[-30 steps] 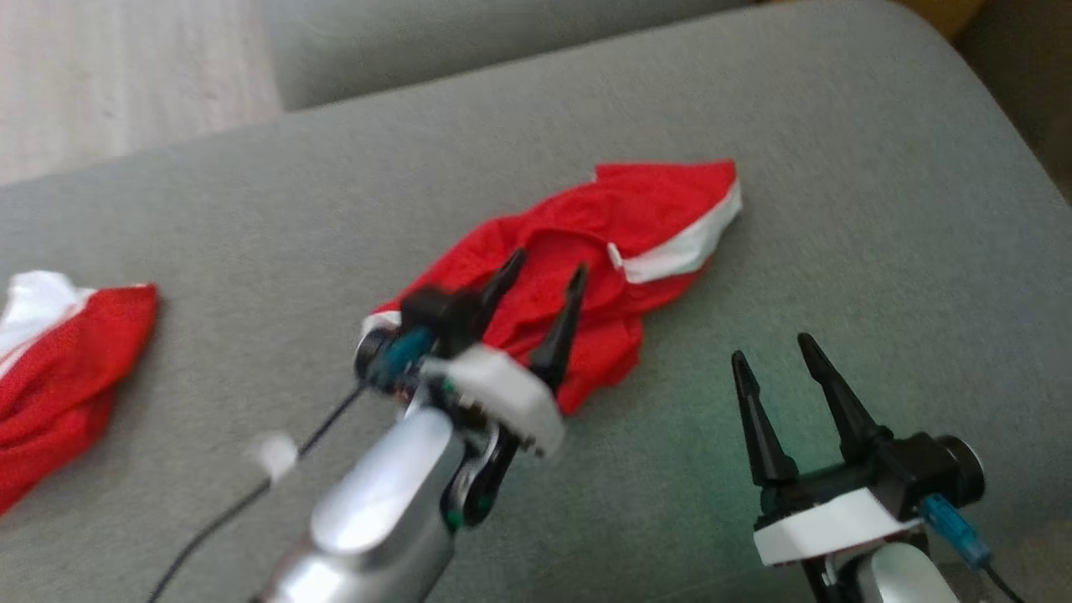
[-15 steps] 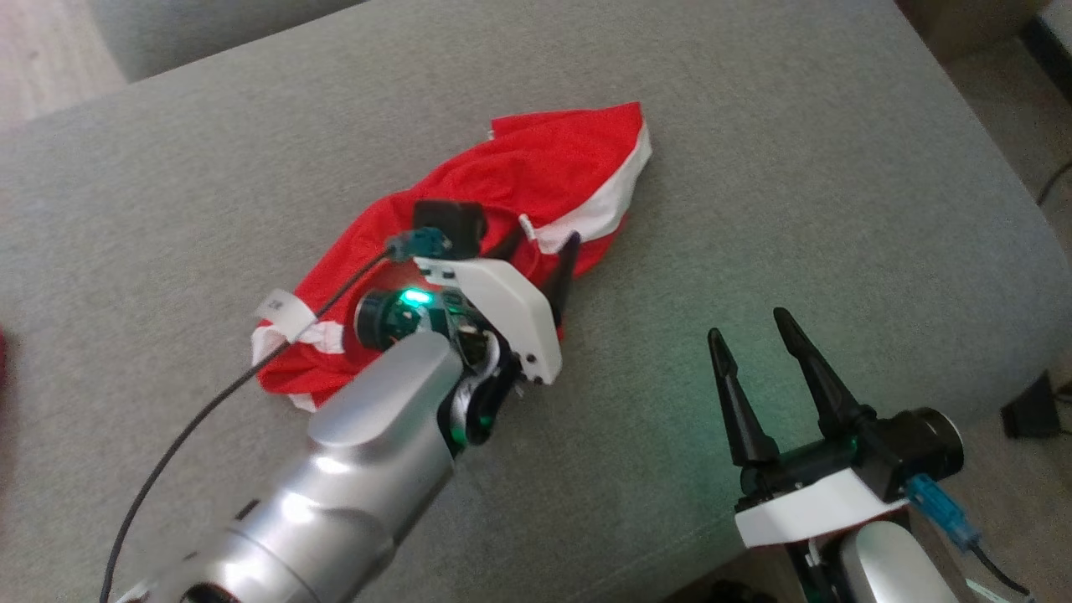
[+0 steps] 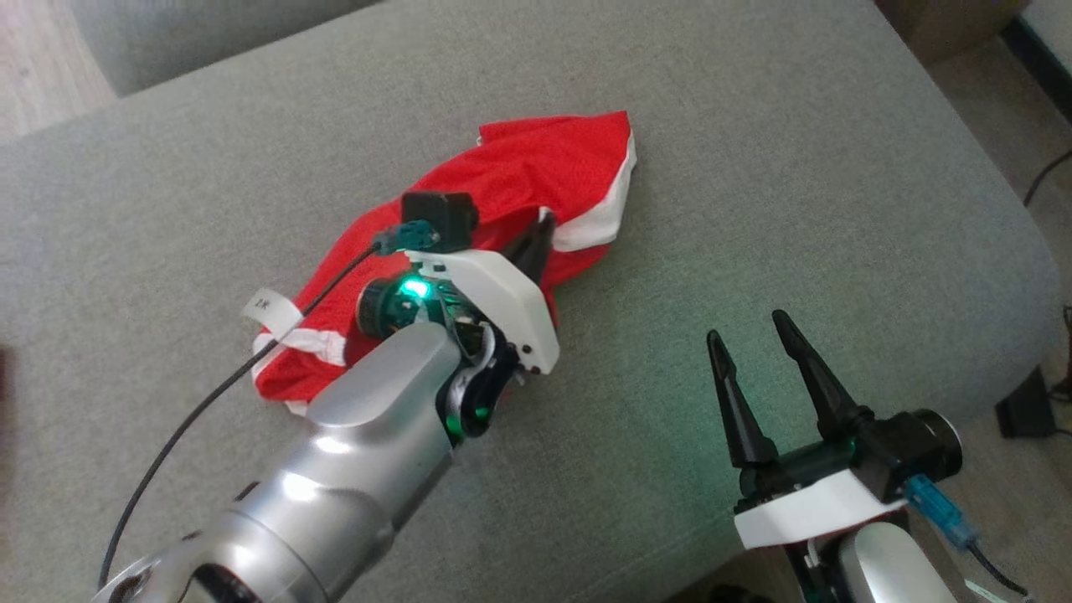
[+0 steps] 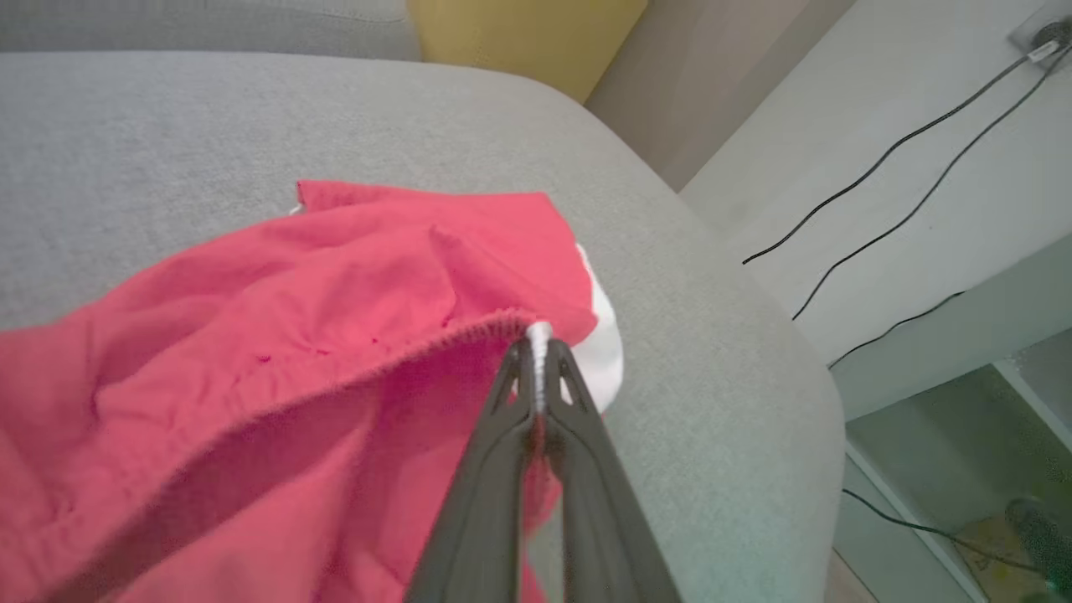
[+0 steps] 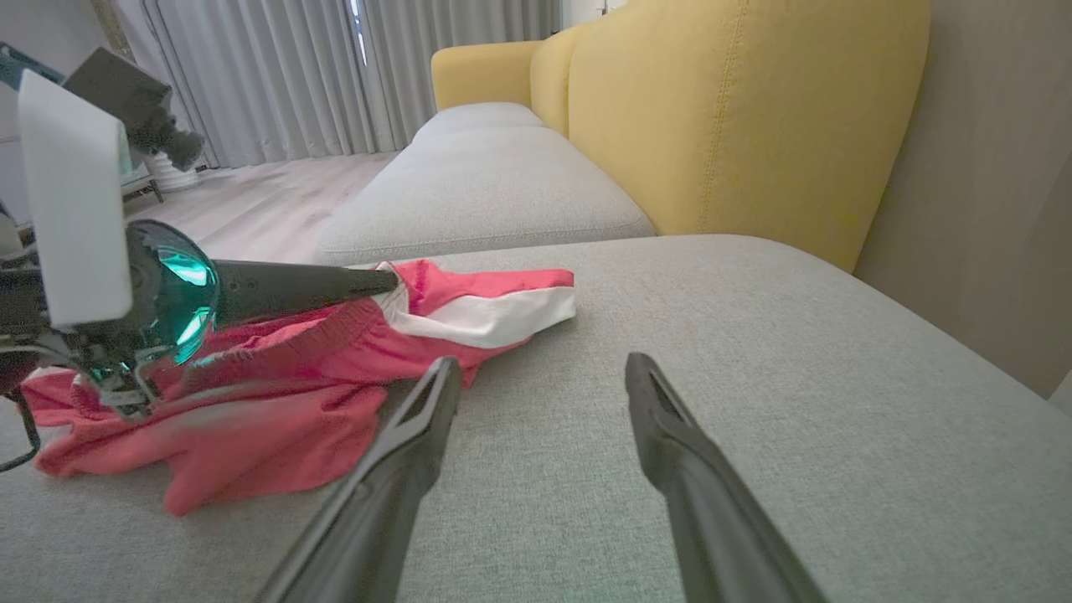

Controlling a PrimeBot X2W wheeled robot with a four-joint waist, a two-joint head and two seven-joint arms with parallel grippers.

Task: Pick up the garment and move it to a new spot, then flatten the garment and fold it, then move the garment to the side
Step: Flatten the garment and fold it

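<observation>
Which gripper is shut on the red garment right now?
The left gripper: its fingers are pinched together on the hem of the red garment. The right gripper stands open over the grey cushion, holding nothing.

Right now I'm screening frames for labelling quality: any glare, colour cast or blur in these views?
Head view: a green glow tints the grey cushion, and the silver forearm shows glare. Left wrist view: the red garment looks washed pink, its near folds blurred. Right wrist view: the right gripper blurs toward the bottom edge.
</observation>
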